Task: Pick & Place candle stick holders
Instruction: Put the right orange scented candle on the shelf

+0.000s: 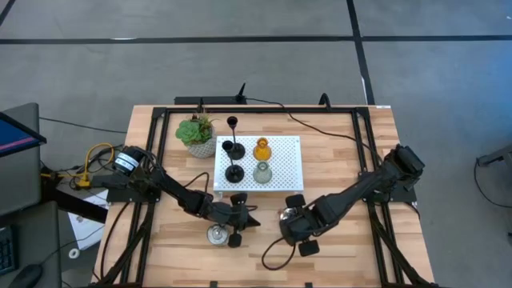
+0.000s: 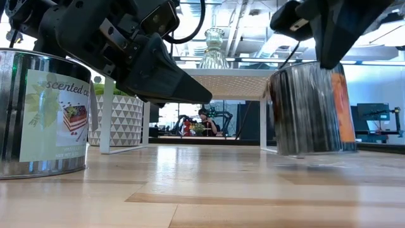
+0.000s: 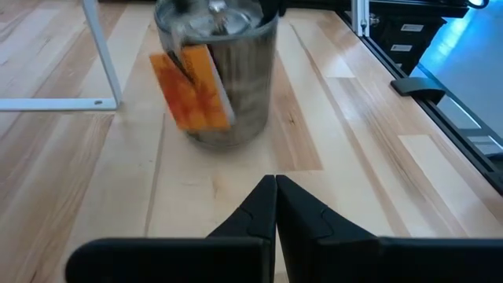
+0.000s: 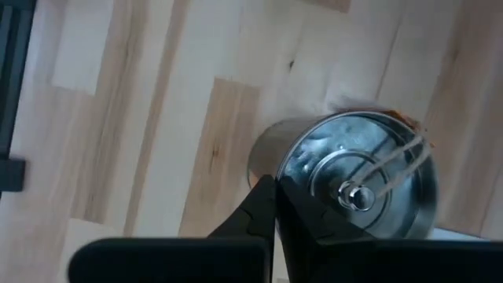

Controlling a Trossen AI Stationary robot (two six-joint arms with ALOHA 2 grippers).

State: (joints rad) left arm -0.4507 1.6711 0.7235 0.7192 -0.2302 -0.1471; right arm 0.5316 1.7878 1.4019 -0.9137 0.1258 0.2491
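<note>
Left gripper [image 1: 250,218] was seen closed, empty, beside labelled silvery cup [image 1: 216,234] | right gripper [image 1: 286,216] was shut on rim of orange-labelled silvery cup [image 3: 218,75], holding it.

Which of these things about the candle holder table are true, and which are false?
1. The amber holder stands on the white platform. True.
2. The plant sits on the platform. False: it stands beside it, on the wooden table.
3. Two black holders are on the platform. True.
4. The left gripper holds a silvery cup. False: its fingers are shut on nothing, and the cup stands beside it on the table.
5. The right gripper is at the plant. False: it is at the other silvery cup.
</note>
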